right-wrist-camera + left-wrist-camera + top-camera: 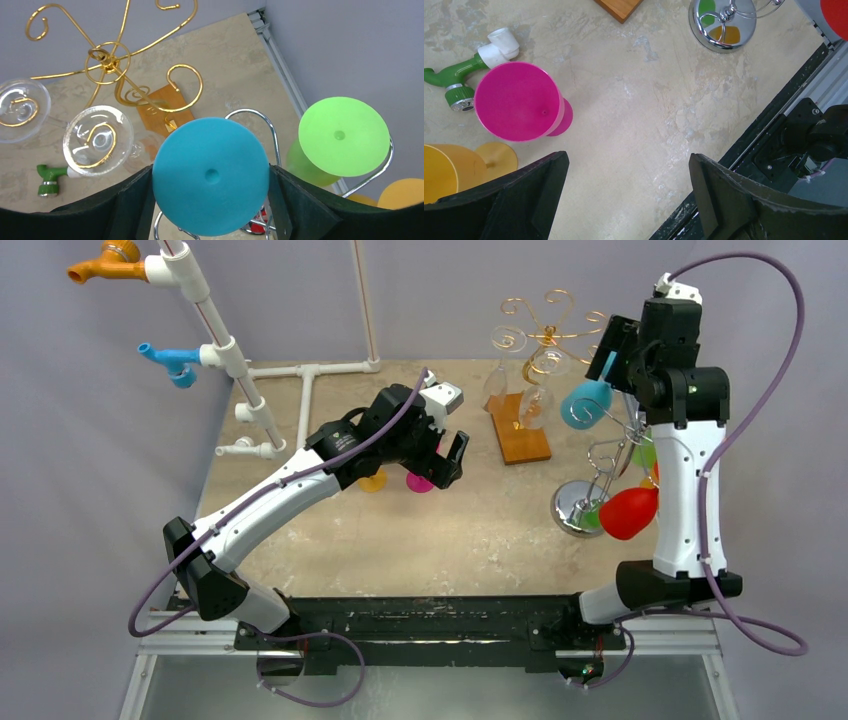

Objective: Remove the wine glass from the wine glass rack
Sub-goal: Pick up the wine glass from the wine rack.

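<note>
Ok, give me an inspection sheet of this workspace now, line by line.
Surface: beige mottled tabletop, pale patches.
Job's things: teal plastic wine glass upside down at the chrome wire rack; lime-green plastic glass and red plastic glass hang there too.
Clutter: magenta plastic glass, yellow plastic glass, green hose fitting on the table; gold wire rack holding two clear glasses.
Grippers: left gripper jaws open, empty; right gripper jaws closed on the teal glass's foot.
Cables: purple cable loops off each arm; the right one arcs beyond the table edge.
Surroundings: grey backdrop; white pipe frame with orange and blue taps.
</note>
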